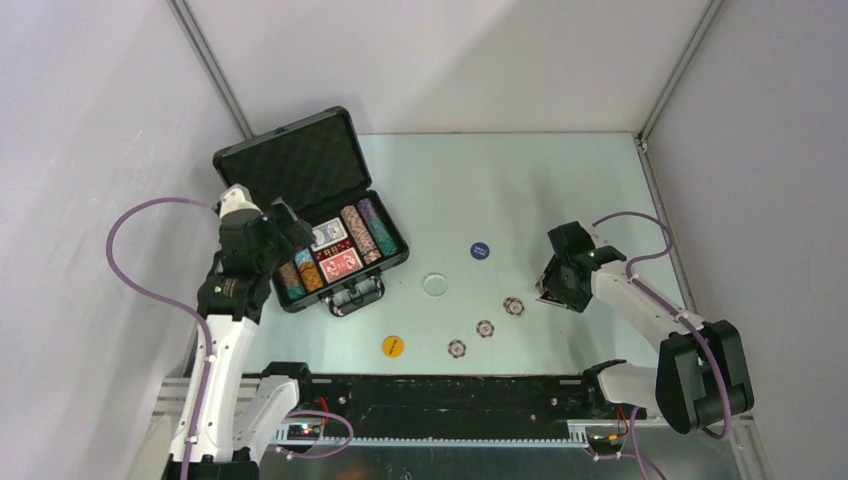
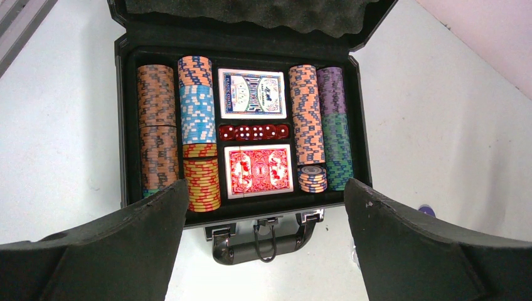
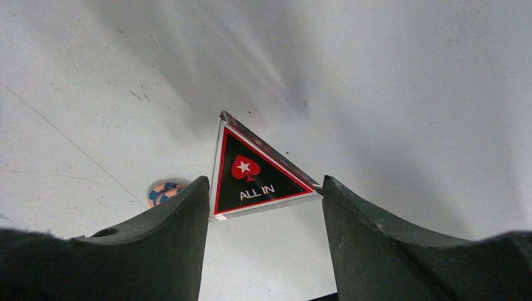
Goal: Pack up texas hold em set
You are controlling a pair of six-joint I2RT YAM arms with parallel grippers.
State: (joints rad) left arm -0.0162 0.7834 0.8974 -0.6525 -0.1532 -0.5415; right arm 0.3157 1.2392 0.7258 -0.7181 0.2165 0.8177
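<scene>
The black briefcase [image 1: 300,165] lies open at the back left, its foam lid raised. In the left wrist view its tray [image 2: 125,125] holds rows of striped chips [image 2: 197,116], a blue deck [image 2: 251,93], a red deck [image 2: 258,170] and red dice [image 2: 254,132]. My left gripper [image 1: 287,232] [image 2: 266,188] hangs open over the case's left side, holding nothing. My right gripper [image 1: 556,291] [image 3: 263,185] is shut on a black and red triangular "ALL IN" plaque [image 3: 254,175], gripped by its two lower corners just above the table.
Three loose striped chips [image 1: 514,306] [image 1: 485,328] [image 1: 457,348] lie on the table in a diagonal row; one chip [image 3: 164,191] shows left of my right fingers. A yellow disc [image 1: 393,346], a clear disc [image 1: 436,284] and a blue disc [image 1: 481,251] lie mid-table.
</scene>
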